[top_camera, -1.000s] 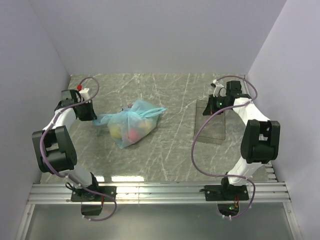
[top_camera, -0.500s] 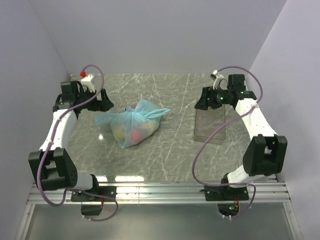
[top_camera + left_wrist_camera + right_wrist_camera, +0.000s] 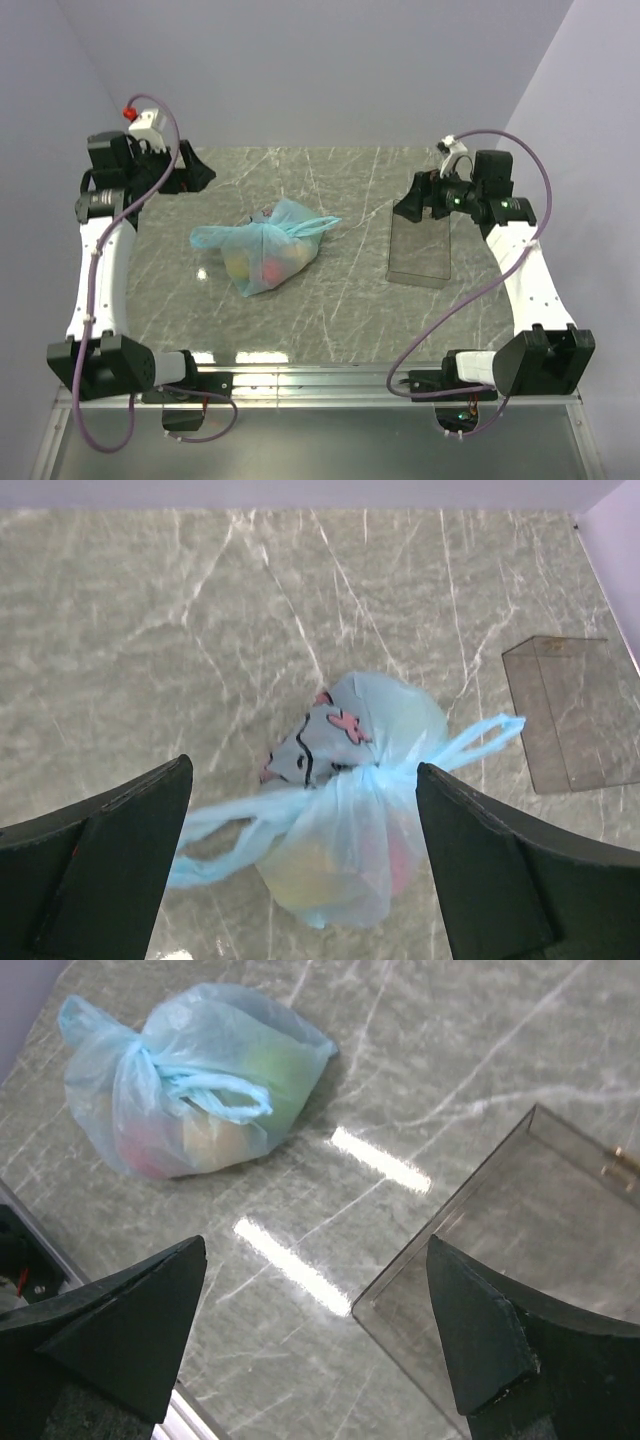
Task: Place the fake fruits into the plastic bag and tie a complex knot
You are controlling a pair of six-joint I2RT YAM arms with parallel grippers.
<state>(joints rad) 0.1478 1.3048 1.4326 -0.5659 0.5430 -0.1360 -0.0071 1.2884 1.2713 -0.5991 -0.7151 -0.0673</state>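
Starting at the bottom of the overhead view, the marble table (image 3: 330, 310) is bare stone, then the plastic bag (image 3: 265, 250) lies left of centre. Its neck is bunched into a knot, one tail trails toward the left edge and a loop pokes out to the right. The fake fruits (image 3: 215, 1138) are inside, showing as yellow, red and green blurs through the film. The clear tray (image 3: 420, 250) sits well apart on the right.

Further back, the left claw (image 3: 200, 175) hangs in the upper left and the right claw (image 3: 405, 207) sits over the tray's far end. Both have jaws spread wide and are holding nothing.

Things that could bite from here:
- That knot looks like maybe one wrap, so if it's meant to be complex it may slip loose when lifted.
- Going back in for another pass, a finger could hook the loose loop and drag the whole bag, or tear the thin film.
- The right claw could clip the tray wall on its way over.
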